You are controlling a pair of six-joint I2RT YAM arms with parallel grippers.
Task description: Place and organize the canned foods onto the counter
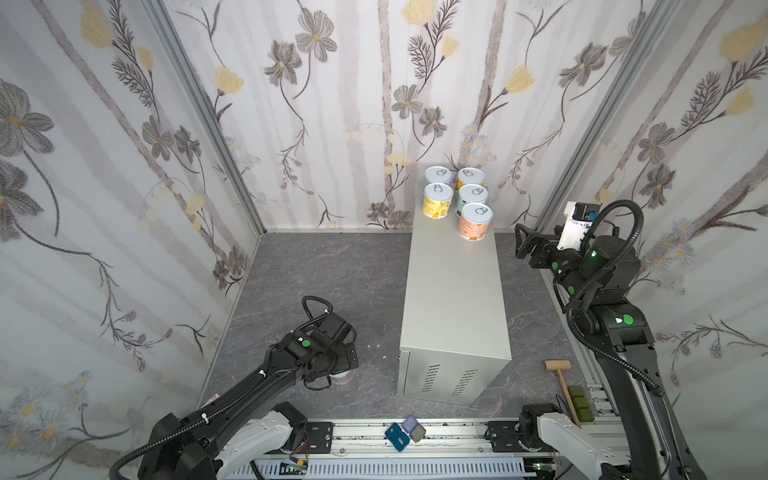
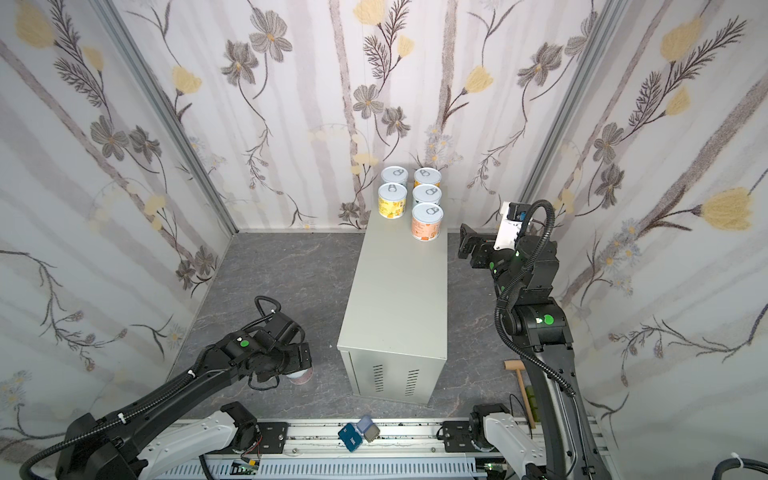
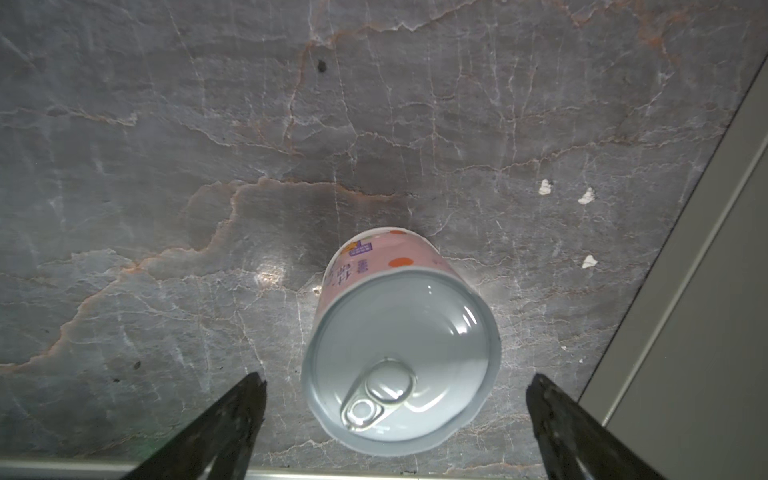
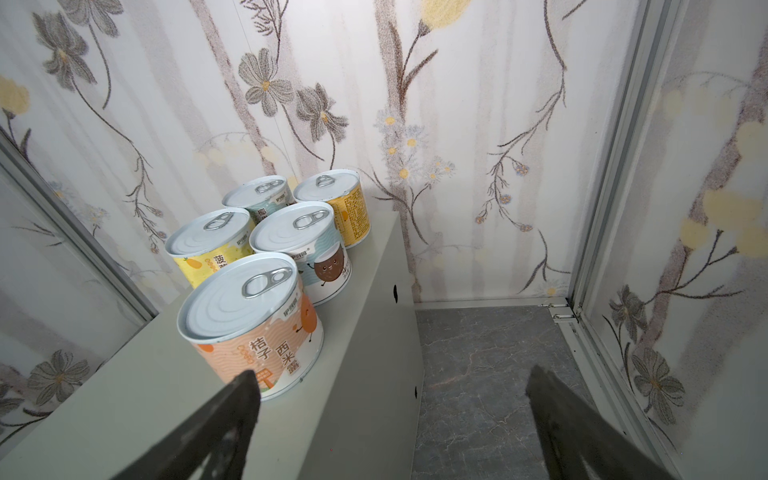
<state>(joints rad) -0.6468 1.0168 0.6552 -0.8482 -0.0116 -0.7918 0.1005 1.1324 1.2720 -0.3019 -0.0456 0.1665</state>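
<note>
Your left gripper (image 3: 395,376) hangs released over the pink can (image 3: 401,345) on the floor (image 3: 166,166); your right gripper (image 4: 392,372), released too, sits right of the five cans (image 1: 472,194) on the counter (image 1: 453,299).

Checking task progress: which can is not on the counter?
The pink-labelled can, upright on the marbled floor under the open left pincer; the other five stand together on the counter.

A robot lab's mock-up booth: floral wallpaper panels (image 1: 345,104), aluminium frame posts (image 1: 209,120), a mounting rail (image 1: 457,432).
</note>
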